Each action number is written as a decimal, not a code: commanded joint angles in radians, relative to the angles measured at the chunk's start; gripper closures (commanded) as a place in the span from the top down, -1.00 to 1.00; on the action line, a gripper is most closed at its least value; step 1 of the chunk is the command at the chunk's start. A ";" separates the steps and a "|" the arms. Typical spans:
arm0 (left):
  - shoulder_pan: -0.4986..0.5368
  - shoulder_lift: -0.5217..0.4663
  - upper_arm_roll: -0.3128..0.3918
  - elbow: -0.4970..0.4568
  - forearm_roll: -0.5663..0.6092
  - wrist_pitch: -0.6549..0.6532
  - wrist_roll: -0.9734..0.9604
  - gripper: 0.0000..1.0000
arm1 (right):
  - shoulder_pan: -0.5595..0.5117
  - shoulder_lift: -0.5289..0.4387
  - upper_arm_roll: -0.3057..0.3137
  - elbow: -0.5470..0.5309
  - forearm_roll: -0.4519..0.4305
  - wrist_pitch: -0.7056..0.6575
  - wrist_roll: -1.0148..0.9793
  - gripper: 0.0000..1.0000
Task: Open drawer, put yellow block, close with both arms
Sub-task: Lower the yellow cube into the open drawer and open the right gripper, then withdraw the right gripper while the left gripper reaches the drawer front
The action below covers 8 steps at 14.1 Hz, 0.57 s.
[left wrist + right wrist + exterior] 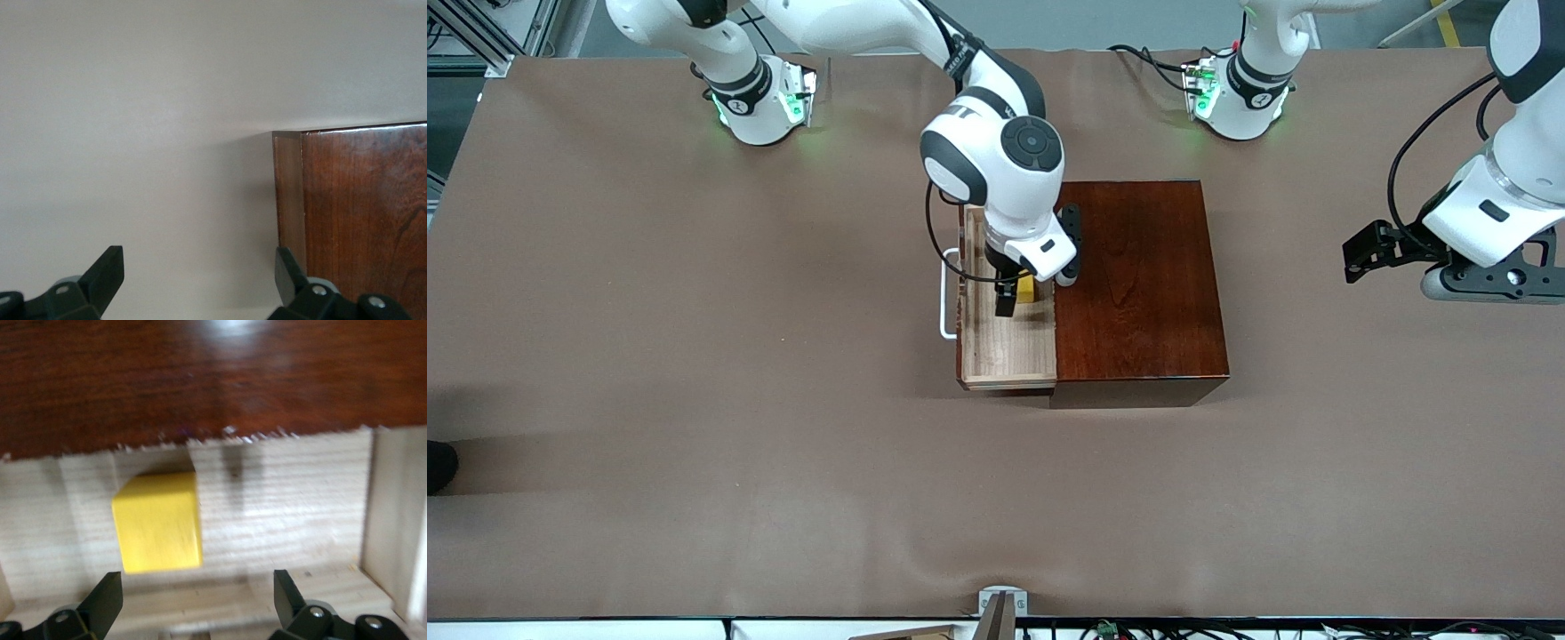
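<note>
The drawer [1007,331] stands open with the yellow block [159,521] lying inside beneath the right tool [1015,298], whose fingers are apart and empty, while the left tool [1365,255], also apart, waits over the bench [694,356] beside the wooden box [1138,284], so only closing remains.

The open drawer [1009,342] is partly filled: the right gripper [1016,292] hangs spread above it, over the yellow block [1027,289] beside the wooden box [1138,284]; the drawer's part nearer the front camera is free. Bare counter [694,356] surrounds the box.

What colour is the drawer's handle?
White: the handle is a U-shaped bar on the light-wood drawer, clearest in the front view.
</note>
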 commanded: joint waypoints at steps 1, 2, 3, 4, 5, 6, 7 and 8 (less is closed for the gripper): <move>0.003 -0.005 -0.003 -0.006 -0.020 0.007 0.004 1.00 | -0.031 -0.063 0.011 -0.005 -0.008 -0.046 0.020 1.00; 0.003 -0.002 -0.003 -0.006 -0.022 0.007 0.002 1.00 | -0.048 -0.083 0.011 -0.005 -0.003 -0.060 0.020 1.00; 0.003 0.003 -0.003 -0.006 -0.022 0.007 0.002 1.00 | -0.071 -0.110 0.011 -0.007 -0.002 -0.088 0.020 1.00; 0.001 0.005 -0.003 -0.006 -0.022 0.007 0.002 1.00 | -0.100 -0.135 0.011 -0.007 0.000 -0.129 0.035 1.00; -0.002 0.005 -0.003 -0.006 -0.022 0.005 0.002 1.00 | -0.134 -0.157 0.013 -0.007 0.009 -0.167 0.055 1.00; -0.002 0.005 -0.003 -0.006 -0.022 0.002 0.001 1.00 | -0.168 -0.183 0.013 -0.008 0.030 -0.195 0.056 1.00; -0.002 0.005 -0.003 -0.007 -0.022 0.002 0.001 1.00 | -0.204 -0.210 0.013 -0.010 0.043 -0.227 0.053 1.00; -0.005 0.005 -0.003 -0.007 -0.022 0.001 0.001 1.00 | -0.238 -0.233 0.013 -0.010 0.043 -0.261 0.047 1.00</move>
